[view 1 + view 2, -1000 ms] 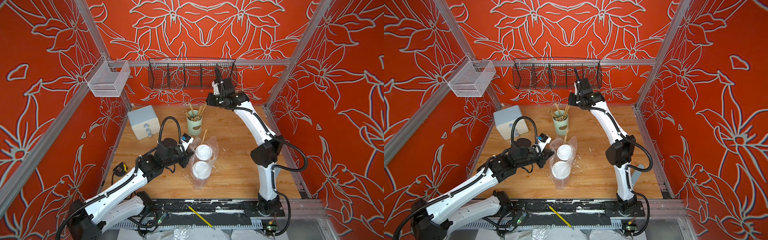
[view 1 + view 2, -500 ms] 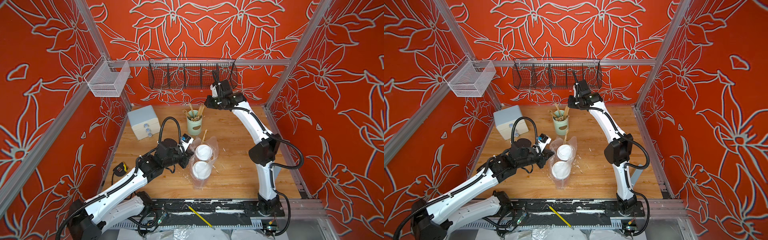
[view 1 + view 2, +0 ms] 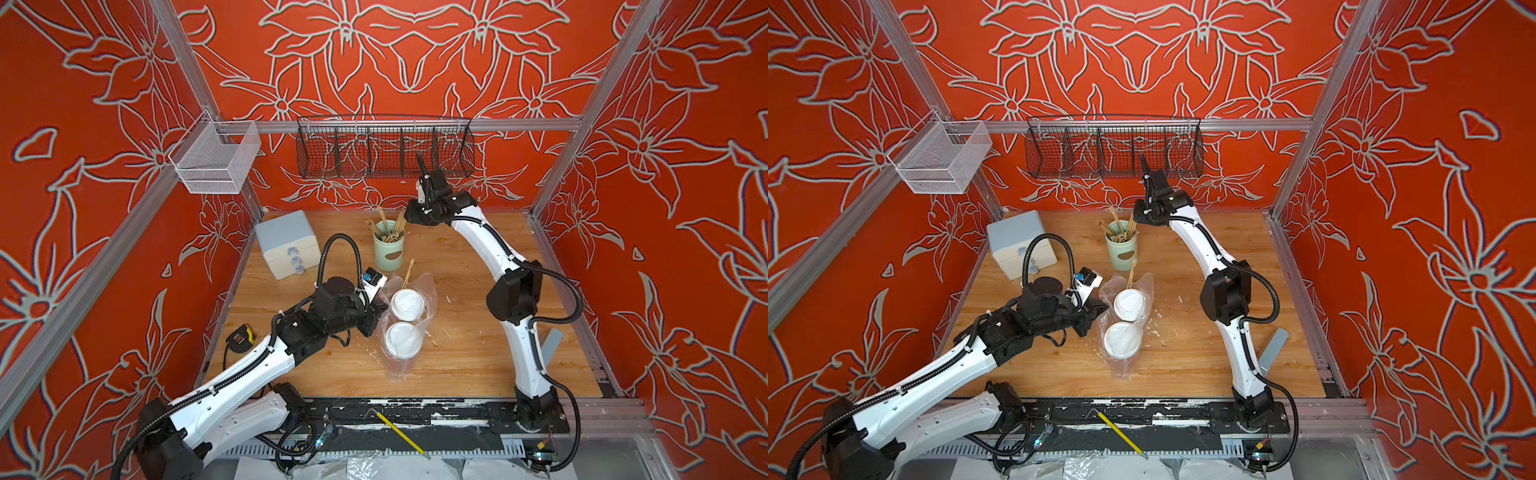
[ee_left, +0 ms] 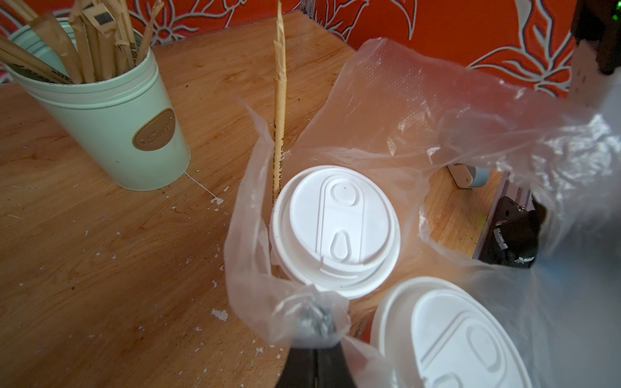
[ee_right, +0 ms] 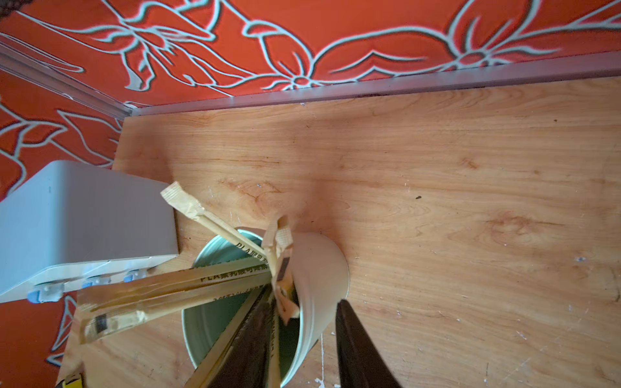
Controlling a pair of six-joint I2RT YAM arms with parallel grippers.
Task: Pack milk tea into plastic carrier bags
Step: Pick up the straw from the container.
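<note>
Two milk tea cups stand side by side inside the clear plastic carrier bag (image 3: 428, 286) at mid-table. Only their white dome lids show, the far one (image 3: 408, 304) (image 4: 336, 228) and the near one (image 3: 403, 339) (image 4: 450, 339). A paper-wrapped straw (image 4: 279, 100) leans in the bag beside the far cup. My left gripper (image 4: 314, 331) (image 3: 380, 309) is shut on a bunched piece of the bag's rim (image 4: 386, 134). My right gripper (image 5: 304, 299) (image 3: 409, 218) hangs open over the pale green stick holder (image 5: 312, 268), one finger among the sticks and one outside the rim.
The green holder (image 3: 388, 249) stands behind the bag, with a grey drawer box (image 3: 286, 243) to its left. A black wire basket (image 3: 384, 151) and a white mesh basket (image 3: 216, 162) hang on the walls. A tape measure (image 3: 239, 336) lies at the left edge and a yellow pencil (image 3: 399, 432) on the front rail.
The right arm has shifted slightly left, closer over the stick holder. The left arm, bag and cups have not moved.
</note>
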